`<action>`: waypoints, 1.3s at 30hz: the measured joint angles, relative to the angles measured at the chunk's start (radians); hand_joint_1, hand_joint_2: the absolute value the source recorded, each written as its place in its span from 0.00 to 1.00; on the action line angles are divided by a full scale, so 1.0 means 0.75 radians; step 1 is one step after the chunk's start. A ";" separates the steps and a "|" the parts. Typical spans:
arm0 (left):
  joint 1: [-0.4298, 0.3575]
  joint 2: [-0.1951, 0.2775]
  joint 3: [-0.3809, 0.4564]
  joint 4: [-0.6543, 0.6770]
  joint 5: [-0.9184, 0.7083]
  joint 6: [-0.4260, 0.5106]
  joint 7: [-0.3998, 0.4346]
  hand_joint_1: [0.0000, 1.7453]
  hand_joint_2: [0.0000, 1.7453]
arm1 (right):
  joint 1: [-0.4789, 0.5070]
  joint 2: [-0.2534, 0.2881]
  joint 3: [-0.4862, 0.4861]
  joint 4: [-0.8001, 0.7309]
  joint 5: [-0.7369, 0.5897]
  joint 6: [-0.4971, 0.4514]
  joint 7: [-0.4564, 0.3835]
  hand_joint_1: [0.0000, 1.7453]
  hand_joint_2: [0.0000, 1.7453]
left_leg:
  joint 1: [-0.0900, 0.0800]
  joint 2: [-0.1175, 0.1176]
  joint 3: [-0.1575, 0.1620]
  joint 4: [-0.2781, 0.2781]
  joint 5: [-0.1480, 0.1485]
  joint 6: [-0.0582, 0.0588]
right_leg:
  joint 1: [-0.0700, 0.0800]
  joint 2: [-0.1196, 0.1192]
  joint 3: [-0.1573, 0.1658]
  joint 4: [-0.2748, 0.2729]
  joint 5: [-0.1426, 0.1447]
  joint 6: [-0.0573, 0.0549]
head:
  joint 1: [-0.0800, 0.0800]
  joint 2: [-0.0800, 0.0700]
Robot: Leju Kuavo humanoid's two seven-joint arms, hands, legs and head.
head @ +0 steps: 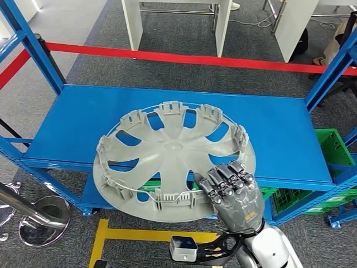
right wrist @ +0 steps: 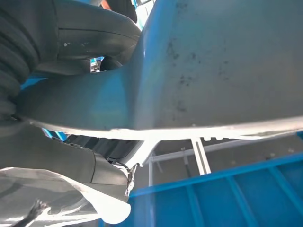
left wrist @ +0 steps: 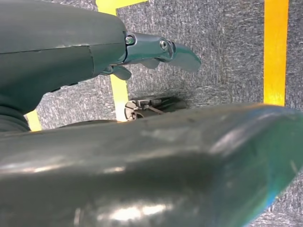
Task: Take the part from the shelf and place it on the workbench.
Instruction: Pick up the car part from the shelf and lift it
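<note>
Our right hand's (head: 236, 195) fingers (head: 227, 176) lie curled over the hubcap's (head: 168, 156) rim at five o'clock, thumb (right wrist: 71, 165) underneath, clamped on it. The hubcap sits tilted, overhanging the shelf's (head: 286, 134) front edge. We judge it light, stiff plastic, broad and floppy at one-handed reach, its clips brittle; a grip on the rim between clips suits best. Our left hand's (left wrist: 107, 52) fingers (left wrist: 161, 49) hang apart, holding nothing, over the floor (left wrist: 221, 38).
</note>
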 joint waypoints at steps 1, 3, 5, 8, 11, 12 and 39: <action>0.000 0.000 -0.001 0.000 -0.001 0.000 0.000 0.00 0.00 | 0.001 0.003 0.000 -0.006 0.000 0.000 -0.001 1.00 1.00 | 0.000 0.000 0.000 0.000 0.000 0.000 | 0.000 0.000 0.000 0.000 0.000 0.000 | 0.000 0.000; 0.000 0.000 -0.003 0.000 -0.004 0.000 0.000 0.00 0.00 | 0.002 0.008 -0.001 -0.015 0.000 0.000 -0.002 1.00 1.00 | 0.000 0.000 0.000 0.000 0.000 0.000 | 0.000 0.000 0.000 0.000 0.000 0.000 | 0.000 0.000; -0.001 0.000 -0.007 0.000 -0.005 -0.001 0.000 0.00 0.00 | 0.003 0.012 -0.001 -0.022 0.000 0.000 -0.002 1.00 1.00 | 0.000 0.000 0.000 0.000 0.000 0.000 | 0.000 0.000 0.000 0.000 0.000 0.000 | 0.000 0.000; -0.001 0.000 -0.010 0.000 -0.005 -0.002 0.001 0.00 0.00 | 0.004 0.013 0.000 -0.028 0.000 0.001 0.005 1.00 1.00 | 0.000 0.000 0.000 0.000 0.000 0.000 | 0.000 0.000 0.000 0.000 0.000 0.000 | 0.000 0.000; -0.001 0.000 -0.016 0.000 -0.008 -0.002 0.005 0.00 0.00 | 0.004 0.014 0.002 -0.034 0.000 0.001 0.009 1.00 1.00 | 0.000 0.000 0.000 0.000 0.000 0.000 | 0.000 0.000 0.000 0.000 0.000 0.000 | 0.000 0.000; -0.001 0.000 -0.018 0.000 -0.009 -0.001 0.006 0.00 0.00 | 0.004 0.014 0.002 -0.035 0.000 0.001 0.009 1.00 1.00 | 0.000 0.000 0.000 0.000 0.000 0.000 | 0.000 0.000 0.000 0.000 0.000 0.000 | 0.000 0.000; -0.014 0.009 -0.044 0.004 0.008 0.060 0.082 0.00 0.00 | 0.053 0.032 -0.008 -0.075 0.000 0.001 -0.033 1.00 1.00 | -0.012 0.006 -0.039 0.004 0.045 0.052 | -0.003 -0.004 -0.151 0.362 -0.197 0.016 | 0.007 0.000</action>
